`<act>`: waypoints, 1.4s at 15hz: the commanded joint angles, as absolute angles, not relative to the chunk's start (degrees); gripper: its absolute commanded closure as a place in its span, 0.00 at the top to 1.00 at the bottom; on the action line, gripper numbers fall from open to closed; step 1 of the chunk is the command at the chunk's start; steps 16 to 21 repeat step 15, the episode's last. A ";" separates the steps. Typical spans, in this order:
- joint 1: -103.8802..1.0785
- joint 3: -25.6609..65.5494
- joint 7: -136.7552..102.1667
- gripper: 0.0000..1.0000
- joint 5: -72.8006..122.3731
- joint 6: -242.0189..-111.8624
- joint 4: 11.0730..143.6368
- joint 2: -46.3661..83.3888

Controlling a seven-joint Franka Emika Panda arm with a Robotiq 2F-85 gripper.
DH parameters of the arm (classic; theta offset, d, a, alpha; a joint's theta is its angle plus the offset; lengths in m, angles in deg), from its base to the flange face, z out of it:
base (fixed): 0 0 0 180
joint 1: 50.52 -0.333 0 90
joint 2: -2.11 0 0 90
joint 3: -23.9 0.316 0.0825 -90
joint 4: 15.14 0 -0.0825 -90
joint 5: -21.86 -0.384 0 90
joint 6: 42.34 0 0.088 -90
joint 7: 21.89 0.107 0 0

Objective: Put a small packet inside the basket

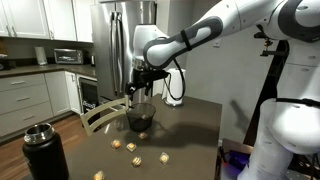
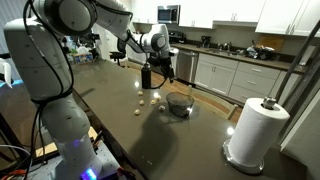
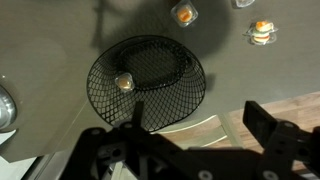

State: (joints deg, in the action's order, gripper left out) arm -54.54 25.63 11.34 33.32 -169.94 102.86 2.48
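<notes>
The dark table (image 1: 192,126) (image 2: 105,100) (image 3: 40,40) carries everything in a kitchen with white cabinets. The white arm (image 1: 200,35) (image 2: 152,41) reaches out roughly level over the table, then bends at the wrist so that its last links point straight down. A white paper towel roll (image 2: 257,128) stands upright on the table, well apart from the other things. A black flask (image 1: 45,152) stands at the near corner of the table in an exterior view.

The basket (image 1: 133,118) (image 2: 180,104) (image 3: 175,100), a round bowl of dark wire mesh, sits upright on the table. The pincer (image 1: 140,92) (image 2: 150,80) (image 3: 175,125) hangs above it, clear of the rim, and in the wrist view it looks almost straight down into the bowl. Its two black fingers (image 3: 270,130) stand wide apart with nothing between them.

The small packet (image 3: 124,82), tan-yellow, lies inside the basket on the mesh floor, toward one side of the bowl. The other packets (image 1: 131,148) (image 2: 137,111) (image 3: 183,13) lie loose on the table beside the basket, outside it and apart from one another; the wrist view shows three of them past the far rim, one cut off by the frame edge
</notes>
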 commanded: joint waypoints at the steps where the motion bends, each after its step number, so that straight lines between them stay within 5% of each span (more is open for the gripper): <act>1: -55.25 27.43 7.21 1.00 29.91 -168.47 103.86 0.89; 21: -57.16 30.62 -1.42 1.00 21.46 -166.43 106.74 -0.52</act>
